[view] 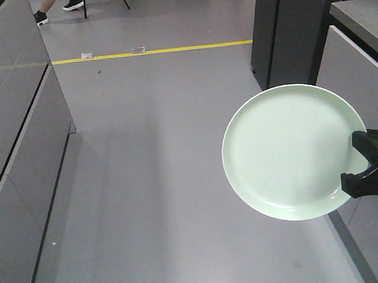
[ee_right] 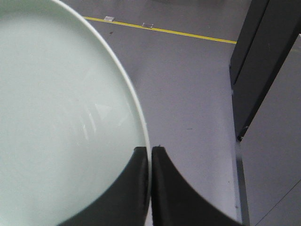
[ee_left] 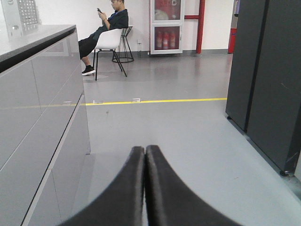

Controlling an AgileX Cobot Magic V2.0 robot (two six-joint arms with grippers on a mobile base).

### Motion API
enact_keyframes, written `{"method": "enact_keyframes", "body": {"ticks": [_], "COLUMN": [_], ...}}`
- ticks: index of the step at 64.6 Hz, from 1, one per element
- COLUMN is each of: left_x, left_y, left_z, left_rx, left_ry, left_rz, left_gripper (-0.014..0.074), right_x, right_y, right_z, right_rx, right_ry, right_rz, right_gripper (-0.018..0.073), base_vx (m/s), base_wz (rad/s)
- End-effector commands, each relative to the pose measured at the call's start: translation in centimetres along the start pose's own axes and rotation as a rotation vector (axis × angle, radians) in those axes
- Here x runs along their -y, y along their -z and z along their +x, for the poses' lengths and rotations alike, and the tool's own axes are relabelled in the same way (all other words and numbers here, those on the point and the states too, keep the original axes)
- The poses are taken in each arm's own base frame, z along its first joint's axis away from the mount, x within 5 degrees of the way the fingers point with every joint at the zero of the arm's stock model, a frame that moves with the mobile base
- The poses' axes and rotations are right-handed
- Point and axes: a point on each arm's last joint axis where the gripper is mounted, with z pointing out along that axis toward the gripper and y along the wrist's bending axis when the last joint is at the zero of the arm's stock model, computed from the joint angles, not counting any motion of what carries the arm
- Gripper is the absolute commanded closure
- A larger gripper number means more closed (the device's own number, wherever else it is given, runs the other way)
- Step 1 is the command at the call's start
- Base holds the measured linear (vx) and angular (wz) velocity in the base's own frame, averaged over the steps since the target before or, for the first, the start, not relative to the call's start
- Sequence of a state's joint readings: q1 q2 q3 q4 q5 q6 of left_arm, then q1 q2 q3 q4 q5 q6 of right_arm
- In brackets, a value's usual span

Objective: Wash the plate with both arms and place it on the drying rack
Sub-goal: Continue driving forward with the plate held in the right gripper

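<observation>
**Plate held in mid-air by one arm**

Grey floor (view: 151,157), flanked on the left by grey cabinets (view: 19,148). Above the floor hangs the pale green plate (view: 288,150), its right rim pinched by the right gripper (view: 359,164). The left gripper (ee_left: 144,151) is pressed together on nothing.

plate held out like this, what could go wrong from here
The right hand pinches the plate only at its rim, above the floor; a slip could drop it. The left hand is shut and holds nothing, so it gives no support. The grey counter stands near on the right; a swing might knock the plate.
</observation>
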State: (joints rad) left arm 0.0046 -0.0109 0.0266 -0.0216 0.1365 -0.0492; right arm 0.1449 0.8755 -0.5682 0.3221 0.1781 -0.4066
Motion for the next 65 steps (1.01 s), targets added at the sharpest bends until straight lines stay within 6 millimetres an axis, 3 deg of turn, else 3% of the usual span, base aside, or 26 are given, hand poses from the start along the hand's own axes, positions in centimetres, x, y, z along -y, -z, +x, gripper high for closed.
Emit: {"method": "enact_keyframes", "body": {"ticks": [1,65], "left_x": [0.02,0.02], "left_y": [0.02,0.02], "left_z": [-0.07,-0.07], "left_rx": [0.068,0.068], "left_ry": [0.018,0.018], "left_rz": [0.009,0.009], "left_gripper": [0.0602,0.0602], "right_x": [0.34,0.34], "right_y": [0.57,0.57], "right_z": [-1.64,-1.64], "right_rx": [0.108,0.108], "right_ry": [0.001,0.001], "right_rz": [0.033,0.033], "right_gripper": [0.0569,0.0569], "base_vx": [0.08,0.08], "base_wz": [0.01,0.02]}}
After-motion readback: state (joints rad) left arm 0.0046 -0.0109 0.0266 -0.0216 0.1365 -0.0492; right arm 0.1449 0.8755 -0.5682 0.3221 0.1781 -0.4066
